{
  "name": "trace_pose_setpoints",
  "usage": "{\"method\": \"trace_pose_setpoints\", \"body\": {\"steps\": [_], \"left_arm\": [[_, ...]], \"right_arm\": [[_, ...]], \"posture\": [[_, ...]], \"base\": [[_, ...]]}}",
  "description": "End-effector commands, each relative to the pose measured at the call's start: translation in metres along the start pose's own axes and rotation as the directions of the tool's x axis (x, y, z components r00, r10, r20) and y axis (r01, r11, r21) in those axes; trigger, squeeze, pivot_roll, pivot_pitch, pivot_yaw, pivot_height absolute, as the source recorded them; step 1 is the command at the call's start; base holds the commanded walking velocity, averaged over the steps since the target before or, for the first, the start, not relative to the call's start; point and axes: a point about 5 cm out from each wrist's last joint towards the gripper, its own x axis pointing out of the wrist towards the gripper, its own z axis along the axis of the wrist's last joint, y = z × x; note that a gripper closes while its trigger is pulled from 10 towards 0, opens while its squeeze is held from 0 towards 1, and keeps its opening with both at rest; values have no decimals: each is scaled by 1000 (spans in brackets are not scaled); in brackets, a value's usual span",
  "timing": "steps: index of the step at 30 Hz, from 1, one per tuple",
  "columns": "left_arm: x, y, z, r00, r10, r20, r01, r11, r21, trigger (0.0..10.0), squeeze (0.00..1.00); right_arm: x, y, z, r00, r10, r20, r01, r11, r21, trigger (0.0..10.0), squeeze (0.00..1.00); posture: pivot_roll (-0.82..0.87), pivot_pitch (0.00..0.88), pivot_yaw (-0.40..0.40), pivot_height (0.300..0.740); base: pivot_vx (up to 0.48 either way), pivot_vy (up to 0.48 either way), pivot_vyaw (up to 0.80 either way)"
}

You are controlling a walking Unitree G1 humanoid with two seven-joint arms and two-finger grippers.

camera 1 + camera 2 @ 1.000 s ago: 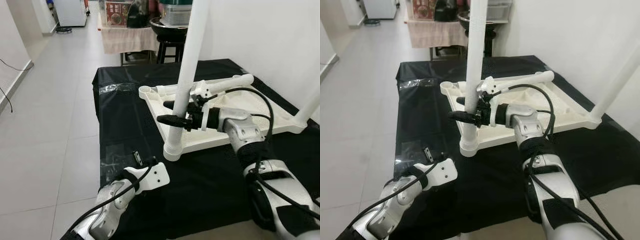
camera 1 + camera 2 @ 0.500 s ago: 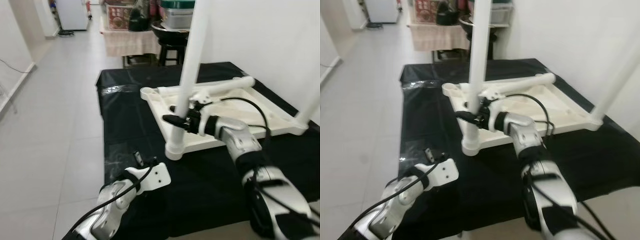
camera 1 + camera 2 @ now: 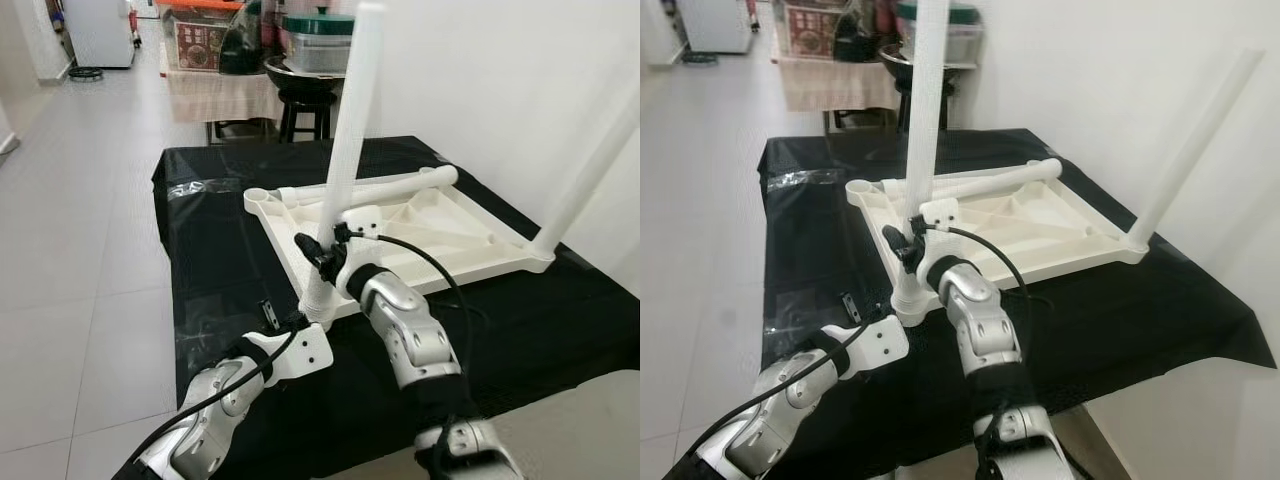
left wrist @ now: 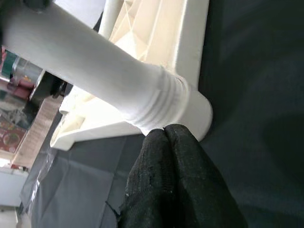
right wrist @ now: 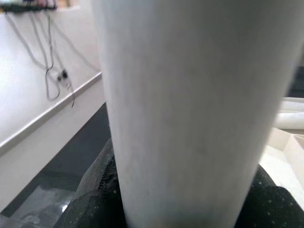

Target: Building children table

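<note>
You are looking down at a low platform draped in black cloth [image 3: 230,215], with the white plastic tabletop [image 3: 440,225] lying upside down on it, ribs up. One white leg [image 3: 345,150] stands upright in the tabletop's near-left corner socket, and a second leg [image 3: 590,170] rises from the near-right corner, clear of the white wall on the right. A third leg [image 3: 370,188] lies flat along the tabletop's far edge.

Your right gripper [image 3: 318,255] is clamped around the upright near-left leg, low on its shaft just above the socket; in the right wrist view the black fingers [image 5: 90,199] hug the white tube on both sides. Your left gripper [image 4: 164,135] sits near the front-left edge of the cloth, its fingers pressed together with nothing between them, tips touching the ribbed collar at the base of that same leg.

Pale floor tiles [image 3: 70,250] stretch away on the left. At the far end a cloth-covered stand [image 3: 215,95] carries boxes and containers, with a black stool [image 3: 300,105] beside it.
</note>
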Motion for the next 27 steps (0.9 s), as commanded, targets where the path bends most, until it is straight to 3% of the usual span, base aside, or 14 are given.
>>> {"method": "trace_pose_setpoints", "body": {"steps": [1,2,3,4,5,6,10,11,12,13,16,22,23,27], "left_arm": [[0,-4,-1,1000,-21,-5,21,1000,-2,10000,0],[0,-4,-1,1000,-21,-5,21,1000,-2,10000,0],[0,-4,-1,1000,-21,-5,21,1000,-2,10000,0],[0,-4,-1,1000,-21,-5,21,1000,-2,10000,0],[0,-4,0,1000,-21,-4,21,1000,-2,10000,0],[0,-4,0,1000,-21,-4,21,1000,-2,10000,0],[1,-5,2,1000,-20,-2,20,1000,-2,10000,0],[1,-5,3,1000,-19,-2,19,1000,-2,10000,0],[1,-5,3,1000,-19,-2,19,1000,-2,10000,0],[2,-6,3,1000,-19,-2,19,1000,-3,10000,0],[3,-7,5,1000,-14,2,14,1000,11,10000,0],[4,-11,9,999,-44,28,44,999,14,10000,0],[4,-10,11,999,-34,38,35,999,-12,10000,0],[3,-7,12,999,-15,44,17,999,-44,10000,0]], "right_arm": [[-3,-6,-21,993,-33,-111,34,999,7,1804,0],[-1,-10,-9,995,-37,-90,35,999,-21,10000,0],[1,-14,4,999,10,-48,-12,1000,-28,10000,271],[1,-14,4,999,10,-48,-12,1000,-28,10000,271],[2,-16,16,995,100,-1,-100,994,-42,10000,1000],[2,-16,16,995,100,-1,-100,994,-42,10000,1000],[-4,-21,39,918,387,80,-375,917,-139,10000,1000],[-7,-24,40,886,460,59,-445,879,-173,10000,267],[-7,-24,40,886,460,59,-445,879,-173,10000,267],[-9,-27,39,852,524,22,-511,839,-189,10000,0],[-11,-31,34,799,600,-45,-596,779,-196,10000,0],[-6,-34,30,810,581,-79,-585,792,-177,10000,0],[-3,-38,22,829,549,-107,-560,818,-131,0,0],[-3,-40,19,832,542,-119,-553,826,-109,0,0]], "posture": [[90,41,-106,740],[85,37,-100,740],[86,38,-96,740],[86,38,-96,740],[87,37,-97,740],[87,37,-97,740],[93,40,-109,740],[99,38,-114,740],[99,38,-114,740],[102,33,-118,740],[107,29,-120,740],[111,21,-118,740],[109,18,-121,740],[109,18,-121,740]], "base": [[0,0,0],[0,0,0],[0,0,0],[0,0,0],[0,0,0],[0,0,0],[0,0,0],[0,0,0],[0,0,0],[0,0,0],[0,0,0],[0,0,0],[0,0,0],[0,0,0]]}}
